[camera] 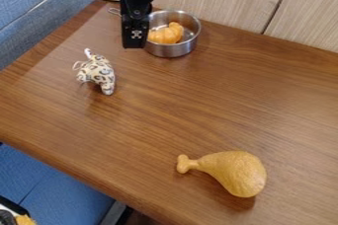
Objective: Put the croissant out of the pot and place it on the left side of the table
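Because the croissant sits inside the pot, its walls likely force a top-down grab. Plush toy at left probably limits drop spots. Gripper hangs near-vertical by the pot's left rim; can't tell if it's spread or closed.

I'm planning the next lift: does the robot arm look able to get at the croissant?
Probably yes: the tool hangs by the open-topped pot and nothing covers the croissant, though the pot's wall may interfere.
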Available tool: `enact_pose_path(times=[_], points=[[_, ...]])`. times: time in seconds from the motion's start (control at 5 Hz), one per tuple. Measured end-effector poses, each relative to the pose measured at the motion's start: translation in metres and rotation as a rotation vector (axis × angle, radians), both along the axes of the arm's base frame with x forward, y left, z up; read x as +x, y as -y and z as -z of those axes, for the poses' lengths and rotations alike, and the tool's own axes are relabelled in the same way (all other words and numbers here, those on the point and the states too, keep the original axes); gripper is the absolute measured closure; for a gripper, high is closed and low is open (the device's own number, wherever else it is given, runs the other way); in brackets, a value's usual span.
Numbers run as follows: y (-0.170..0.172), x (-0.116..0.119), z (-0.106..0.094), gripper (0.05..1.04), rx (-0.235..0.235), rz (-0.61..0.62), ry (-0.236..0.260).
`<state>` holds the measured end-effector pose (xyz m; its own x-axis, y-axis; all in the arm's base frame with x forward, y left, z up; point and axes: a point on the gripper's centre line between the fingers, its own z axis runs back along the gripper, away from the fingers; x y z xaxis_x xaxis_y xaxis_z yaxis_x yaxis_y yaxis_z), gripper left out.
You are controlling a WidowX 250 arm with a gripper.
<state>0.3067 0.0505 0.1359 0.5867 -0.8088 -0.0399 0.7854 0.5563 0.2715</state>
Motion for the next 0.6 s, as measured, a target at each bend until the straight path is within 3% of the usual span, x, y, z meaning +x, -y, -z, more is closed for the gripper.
enact_pose_path(times=[0.2, 0.6], points=[[0.000, -0.001, 0.008, 0.083, -0.005, -0.007, -0.029], [0.012, 0.021, 0.019, 0.083, -0.055, -0.165, -0.097]])
